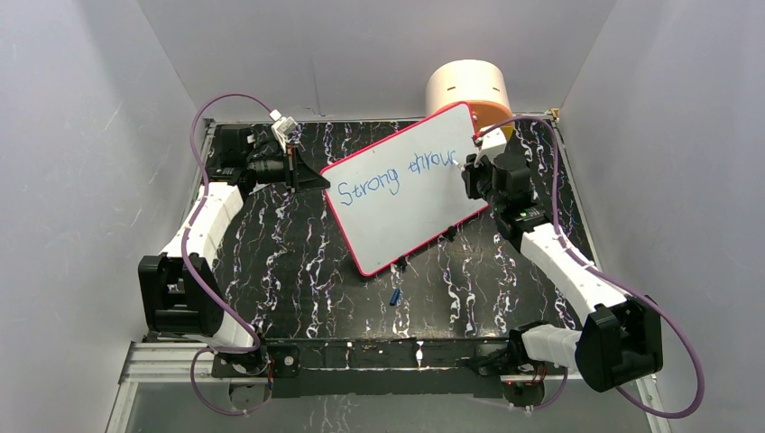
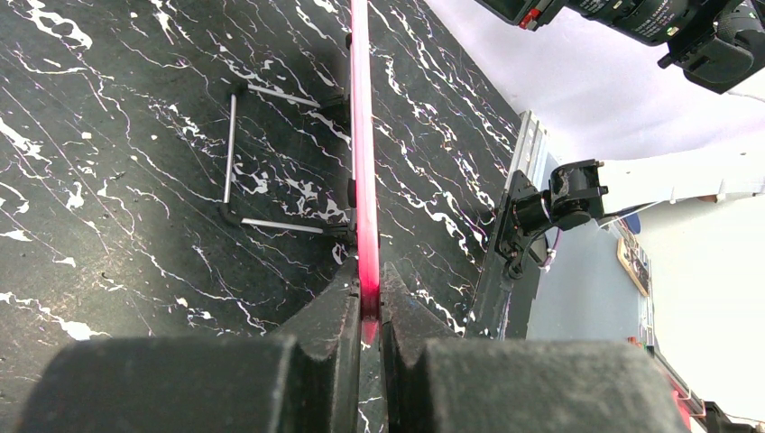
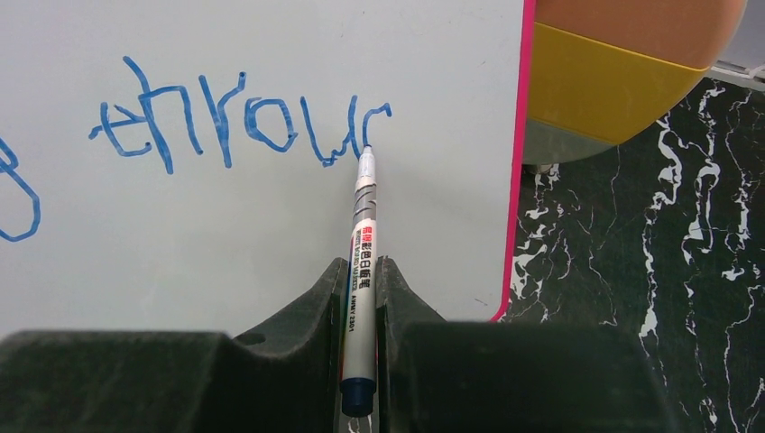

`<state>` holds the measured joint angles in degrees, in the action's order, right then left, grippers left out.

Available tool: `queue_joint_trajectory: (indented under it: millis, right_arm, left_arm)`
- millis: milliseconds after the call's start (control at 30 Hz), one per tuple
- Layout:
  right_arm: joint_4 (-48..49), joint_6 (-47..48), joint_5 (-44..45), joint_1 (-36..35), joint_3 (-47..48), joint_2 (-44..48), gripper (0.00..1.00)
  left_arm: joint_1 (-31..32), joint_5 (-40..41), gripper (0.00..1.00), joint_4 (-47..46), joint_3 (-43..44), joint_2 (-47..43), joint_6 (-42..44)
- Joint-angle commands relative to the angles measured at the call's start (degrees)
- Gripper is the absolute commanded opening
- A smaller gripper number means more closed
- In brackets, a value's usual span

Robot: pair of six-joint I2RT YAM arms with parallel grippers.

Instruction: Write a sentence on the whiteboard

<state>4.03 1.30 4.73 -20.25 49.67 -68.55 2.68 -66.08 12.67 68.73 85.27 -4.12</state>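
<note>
Right jaws pinch marker [image 3: 361, 262], tip on sentence [image 3: 244, 122] by whiteboard [image 3: 271, 234] edge; left jaws clamp opposite edge.

In my right wrist view the whiteboard [image 3: 271, 234] runs off the left edge, cutting most of the first word off the sentence [image 3: 222, 126]. From above, the right hand [image 1: 466, 169] sits just past the last strokes. Off the whiteboard's near edge, a blue speck [image 1: 396, 296] on the counter [image 1: 298, 271] is too small to name.
</note>
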Motion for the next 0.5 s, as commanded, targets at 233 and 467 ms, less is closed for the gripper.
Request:
queue_joint_trajectory:
  millis: [233,467]
  right_arm:
    - [3.97,0.64,3.22,0.42,0.52,-0.04,0.0]
    - [5.52,0.61,3.17,0.53,1.94,-0.48,0.0]
  left_arm:
    - [-0.3,-3.22,0.0,1.11,0.27,-2.68,0.34]
    - [-0.21,-3.29,0.0,1.06,0.23,-2.63,0.34]
